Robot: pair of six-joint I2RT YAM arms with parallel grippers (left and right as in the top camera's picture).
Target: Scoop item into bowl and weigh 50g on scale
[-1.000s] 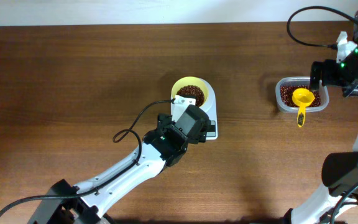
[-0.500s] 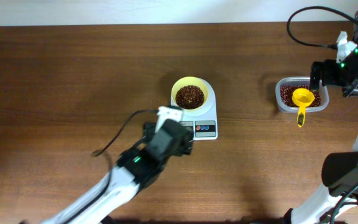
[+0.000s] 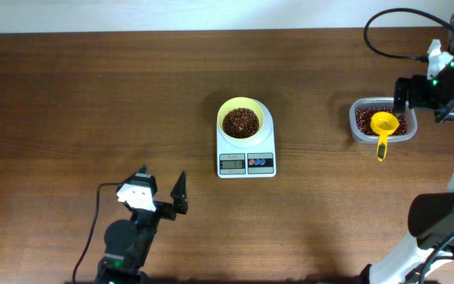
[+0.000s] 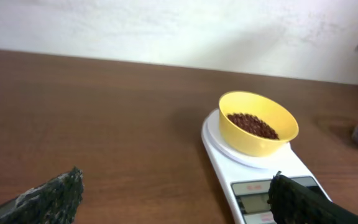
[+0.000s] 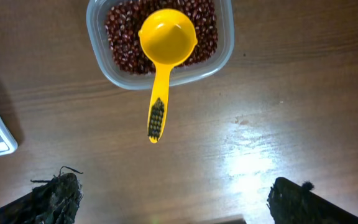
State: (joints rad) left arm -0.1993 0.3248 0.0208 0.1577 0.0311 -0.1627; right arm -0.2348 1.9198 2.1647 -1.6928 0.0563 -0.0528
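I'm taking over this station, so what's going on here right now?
Nothing is being handled. The bowl, holding beans, sits on the scale. The scoop lies in the tub with more beans. The left end effector is open and empty, at the front left and well clear of the scale. The right end effector is open and empty by the tub.
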